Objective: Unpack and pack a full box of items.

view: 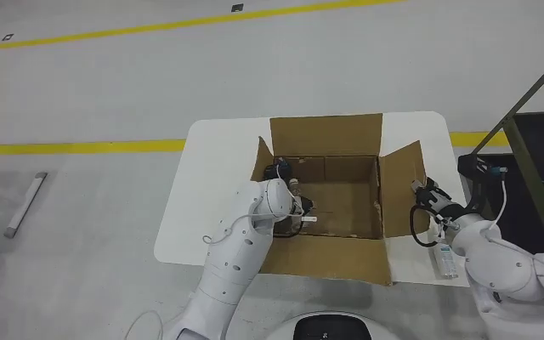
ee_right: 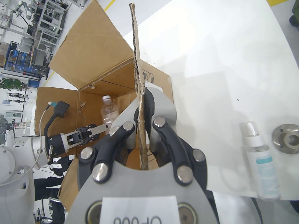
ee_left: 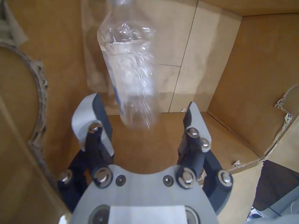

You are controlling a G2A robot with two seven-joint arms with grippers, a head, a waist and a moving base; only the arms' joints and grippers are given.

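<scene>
The left jaws stand wide open and hold nothing. The bottle (ee_left: 128, 71) sits straight ahead of them, centred in the gap. Its lower end is level with the fingertips (ee_left: 93, 103), with clear space on either side, so neither pad touches it. Its long axis runs roughly upright, white cap at the top and tipped a little off plumb. I cannot tell whether its base rests on the floor of the box (ee_left: 257, 71) or hangs just clear of it. The right wrist view shows the left arm (ee_right: 58, 141) reaching steeply down into the box, jaws aimed at the bottle's lower part.

My judgement is that the coming move is a withdrawal. The bottle still lies between the fingers, which are opening after letting it go, so the hand should draw back and leave it in the box. The body is thin, clear plastic and may crumple or slip.

The right jaws are closed on the edge of the right flap (ee_right: 136, 59), pinching the cardboard and holding it folded outward. That arm is busy and farther off, so the left arm was the one for the bottle.

On the counter (ee_right: 222, 59) outside the box, near the right arm, lie a spray bottle (ee_right: 259, 159) and a metal disc (ee_right: 286, 138).
</scene>
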